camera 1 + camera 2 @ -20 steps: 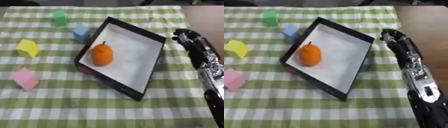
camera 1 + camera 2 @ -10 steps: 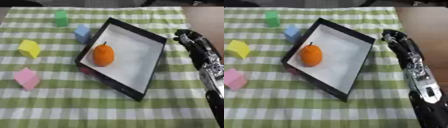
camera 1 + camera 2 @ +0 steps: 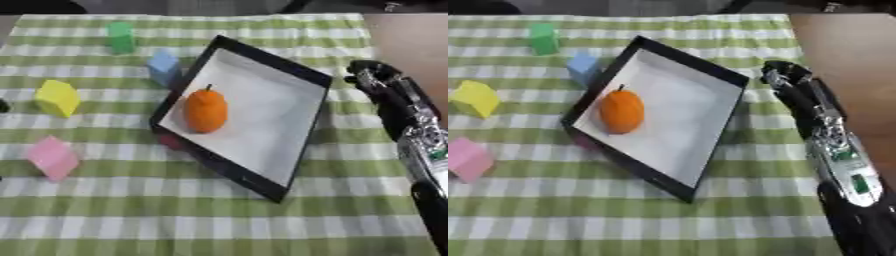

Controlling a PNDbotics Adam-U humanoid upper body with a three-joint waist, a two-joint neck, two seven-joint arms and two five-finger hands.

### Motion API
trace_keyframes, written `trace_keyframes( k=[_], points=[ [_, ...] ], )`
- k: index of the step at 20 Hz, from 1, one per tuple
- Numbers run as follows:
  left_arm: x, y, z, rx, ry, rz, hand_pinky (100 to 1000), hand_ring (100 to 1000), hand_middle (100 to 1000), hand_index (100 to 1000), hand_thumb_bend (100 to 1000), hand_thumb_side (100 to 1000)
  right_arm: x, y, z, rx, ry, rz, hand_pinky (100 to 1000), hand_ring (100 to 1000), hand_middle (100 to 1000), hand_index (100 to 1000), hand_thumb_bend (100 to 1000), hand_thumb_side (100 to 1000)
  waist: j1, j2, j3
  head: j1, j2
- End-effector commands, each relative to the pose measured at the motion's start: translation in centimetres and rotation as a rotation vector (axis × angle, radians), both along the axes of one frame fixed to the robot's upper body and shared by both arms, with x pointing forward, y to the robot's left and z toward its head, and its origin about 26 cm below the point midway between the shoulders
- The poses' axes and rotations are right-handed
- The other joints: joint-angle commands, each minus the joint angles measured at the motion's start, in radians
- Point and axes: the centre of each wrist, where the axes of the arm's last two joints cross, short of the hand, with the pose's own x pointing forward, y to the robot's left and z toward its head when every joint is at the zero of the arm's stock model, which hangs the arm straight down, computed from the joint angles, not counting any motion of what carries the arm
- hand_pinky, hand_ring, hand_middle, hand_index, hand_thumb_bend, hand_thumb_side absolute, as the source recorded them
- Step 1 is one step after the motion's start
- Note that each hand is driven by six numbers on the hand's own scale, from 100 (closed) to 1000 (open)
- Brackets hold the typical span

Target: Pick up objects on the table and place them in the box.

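Blocks lie along the left side of the green-and-white checked tablecloth (image 3: 219, 220): pink block (image 3: 52, 157) near the left edge, yellow block (image 3: 58, 98) farther back, green block (image 3: 121, 37) toward the far left corner, blue block (image 3: 164, 68) just beside the box's far-left rim. Left eye view alone shows a small dark shape at its left border beside the yellow block, too little to identify; right eye view crops the pink block at its border but shows more of the bare brown tabletop (image 3: 850, 60) past the cloth's right edge. Box (image 3: 262, 55), black-rimmed with white floor, sits askew mid-table; an orange fruit (image 3: 206, 110) lies inside against its left wall. A small red thing (image 3: 171, 143) peeks out at the box's near-left rim, mostly hidden. Right hand (image 3: 785, 75) hovers at the cloth's right edge, fingers curled with nothing in them, just beside the box's right rim, well apart from fruit and blocks.
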Motion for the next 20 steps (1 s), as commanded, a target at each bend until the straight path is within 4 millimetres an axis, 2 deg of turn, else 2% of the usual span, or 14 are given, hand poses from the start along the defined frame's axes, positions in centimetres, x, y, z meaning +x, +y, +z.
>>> trace_keyframes(
  k=[1,8,10,15,20],
  points=[
    [-0.1,-0.4,1.2,0.070,-0.003,-0.032,813,786,800,856,539,420,0.0,-0.5,0.9,-0.038,-0.020,0.005,974,789,734,749,136,475,0.016,-0.033,-0.002,0.002,-0.003],
    [0.8,-1.5,1.4,0.105,0.013,-0.089,813,789,806,863,552,301,0.0,-0.4,0.9,-0.040,-0.015,0.009,974,789,734,749,136,476,0.019,-0.033,-0.005,0.006,-0.003],
    [1.2,-1.7,1.4,0.116,0.018,-0.097,812,791,805,863,555,203,0.0,-0.4,0.8,-0.040,-0.014,0.012,974,789,734,749,136,476,0.019,-0.033,-0.006,0.007,-0.003],
    [2.6,-1.7,1.2,0.160,0.003,-0.106,813,795,800,857,574,102,0.0,-0.4,0.7,-0.039,-0.011,0.013,974,789,734,749,135,476,0.019,-0.034,-0.006,0.008,-0.003],
    [4.0,-1.1,0.2,0.190,0.019,-0.111,819,800,798,849,581,100,0.0,-0.4,0.7,-0.038,-0.009,0.010,974,790,734,749,135,476,0.019,-0.033,-0.008,0.012,-0.003]
  ],
)
